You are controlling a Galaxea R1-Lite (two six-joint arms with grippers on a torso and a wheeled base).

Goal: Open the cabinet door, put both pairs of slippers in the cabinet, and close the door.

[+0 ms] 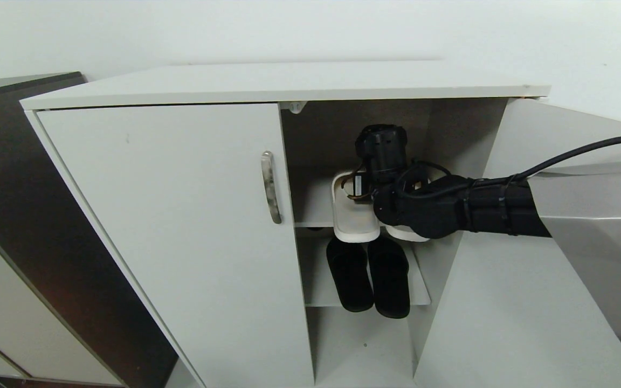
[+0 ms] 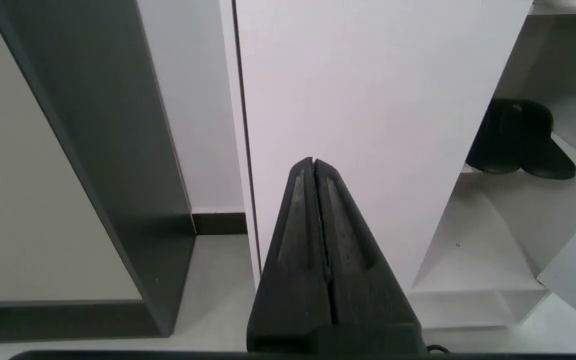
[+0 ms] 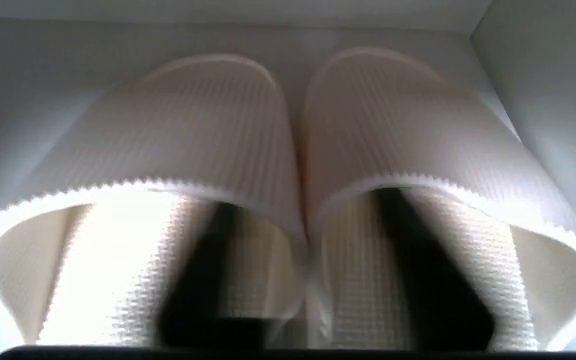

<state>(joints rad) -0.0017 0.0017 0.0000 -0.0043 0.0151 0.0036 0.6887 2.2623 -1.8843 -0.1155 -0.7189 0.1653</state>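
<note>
1. Slippers first: the white slippers (image 1: 354,218) lay side by side on the upper shelf (image 1: 313,215) of the cabinet (image 1: 289,81), right at the right gripper (image 1: 361,188), with their toes pointing away from it and their heels toward it, just over the shelf's front edge
2. Their long axis ran front to back, in line with that gripper's own reach, so your way out looked to be straight back along that line rather than sideways
3. You could not tell from the head view or the right wrist view whether the right gripper was clamped on the pair or had let go; pulling back while it held would likely have dragged the pair off the shelf
4. The black slippers (image 1: 349,272) lay directly below that gripper on the lower shelf (image 1: 316,280), on the same axis, their near ends past the shelf edge
5. The open right door (image 1: 504,302) stood just beside the right arm on its outer side, so that arm was the nearer one for closing it
6. The left gripper (image 2: 313,165) was closed on nothing, low in front of the closed left door (image 1: 170,215), well apart from both pairs
</note>
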